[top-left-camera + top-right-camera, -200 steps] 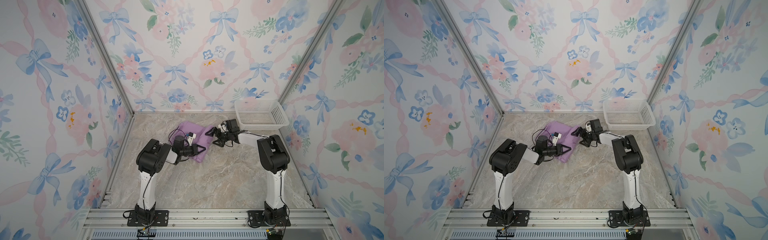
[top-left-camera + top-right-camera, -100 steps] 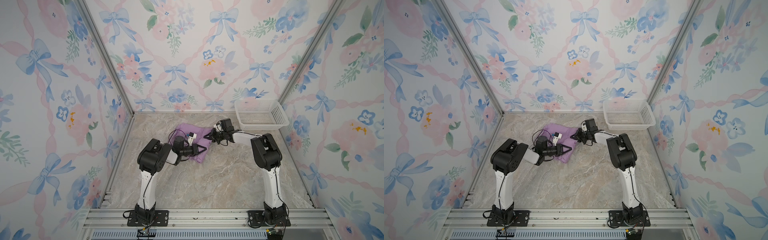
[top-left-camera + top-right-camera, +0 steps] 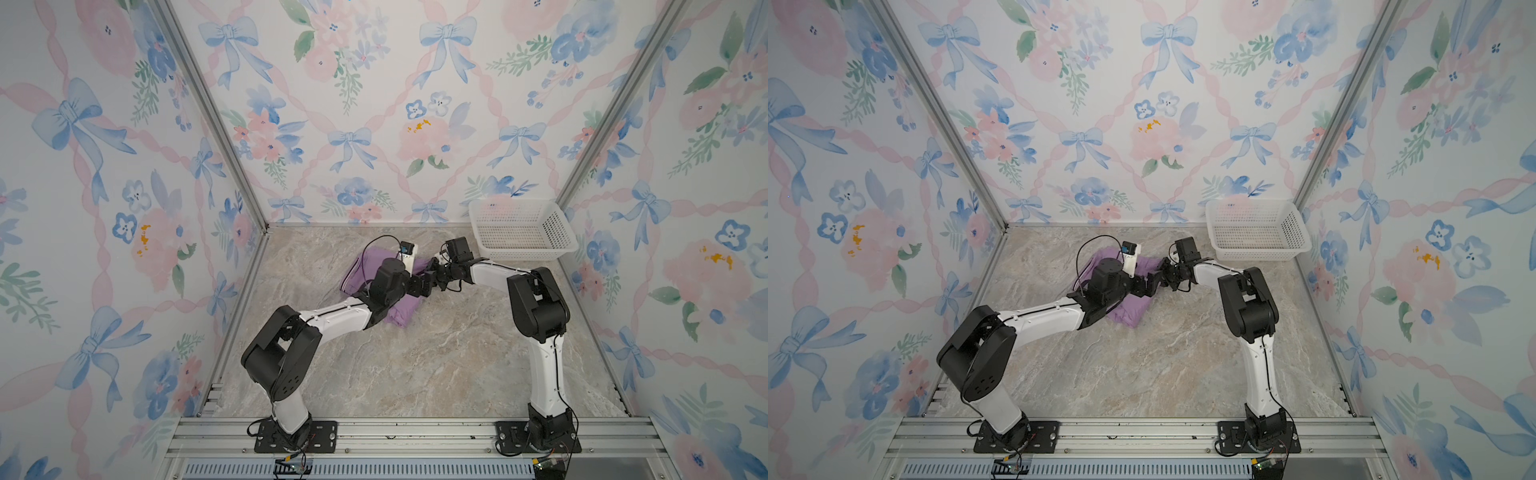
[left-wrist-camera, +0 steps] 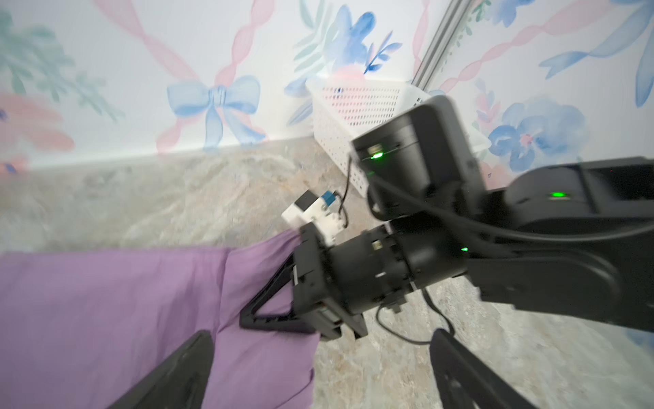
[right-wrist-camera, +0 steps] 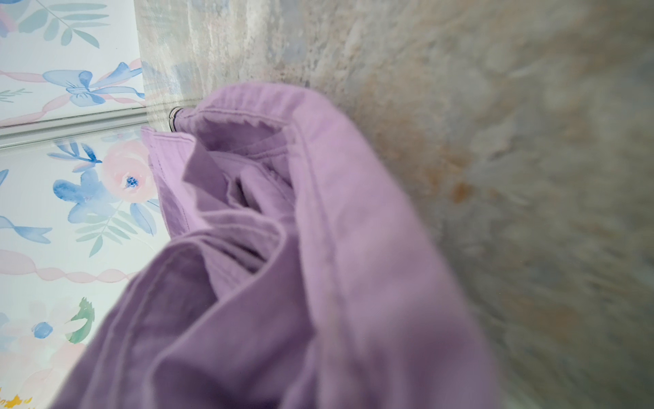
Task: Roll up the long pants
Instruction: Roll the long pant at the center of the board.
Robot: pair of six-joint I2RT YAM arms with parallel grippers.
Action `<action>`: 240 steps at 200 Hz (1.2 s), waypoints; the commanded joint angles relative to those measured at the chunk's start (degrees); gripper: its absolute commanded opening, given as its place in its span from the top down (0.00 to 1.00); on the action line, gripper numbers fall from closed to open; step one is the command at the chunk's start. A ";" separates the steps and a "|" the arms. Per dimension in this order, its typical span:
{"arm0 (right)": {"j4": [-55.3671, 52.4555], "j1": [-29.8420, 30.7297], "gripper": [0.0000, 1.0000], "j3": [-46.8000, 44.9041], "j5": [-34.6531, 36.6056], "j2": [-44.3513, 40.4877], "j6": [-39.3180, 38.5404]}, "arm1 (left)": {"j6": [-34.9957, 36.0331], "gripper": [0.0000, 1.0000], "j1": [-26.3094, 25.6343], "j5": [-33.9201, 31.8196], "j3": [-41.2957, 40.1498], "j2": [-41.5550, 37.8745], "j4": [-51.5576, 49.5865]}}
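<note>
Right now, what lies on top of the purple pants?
The left pincer hangs open over the long pants, its arm across them. The right pincer is shut on a fold. The cloth under the arm cannot be seen.

The left arm and right arm pair white link shells with bulky black joint housings, on screwed black base plates. Thin black cables loop at the wrists. The right gripper has black triangular-frame jaws. Green lights glow on its arm's joints. The white wrist camera carries a blue connector.
</note>
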 commanded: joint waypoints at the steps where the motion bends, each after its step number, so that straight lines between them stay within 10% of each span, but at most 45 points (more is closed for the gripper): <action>1: 0.05 0.42 1.00 1.22 -0.16 -0.27 2.43 | 16.87 0.02 -7.12 -32.77 -0.62 4.09 -11.20; 60: 1.97 0.87 1.00 1.11 -0.86 0.41 3.60 | 20.38 0.02 -14.28 -44.36 3.38 15.87 -14.95; 186: 5.97 1.11 1.00 -0.28 -2.51 1.08 5.11 | 24.19 0.17 -7.07 -38.79 6.71 25.69 -16.71; 209: 6.61 1.14 1.00 -0.51 -2.75 1.34 5.29 | 25.18 0.43 -5.78 -36.39 7.45 26.74 -17.90; 231: 7.16 1.15 1.00 -0.76 -2.98 1.54 5.46 | 25.25 1.00 -5.09 -33.83 9.28 27.65 -20.26; 240: 7.46 1.07 1.00 -0.94 -3.05 1.44 5.55 | 25.30 1.00 -4.93 -33.29 9.80 27.82 -20.85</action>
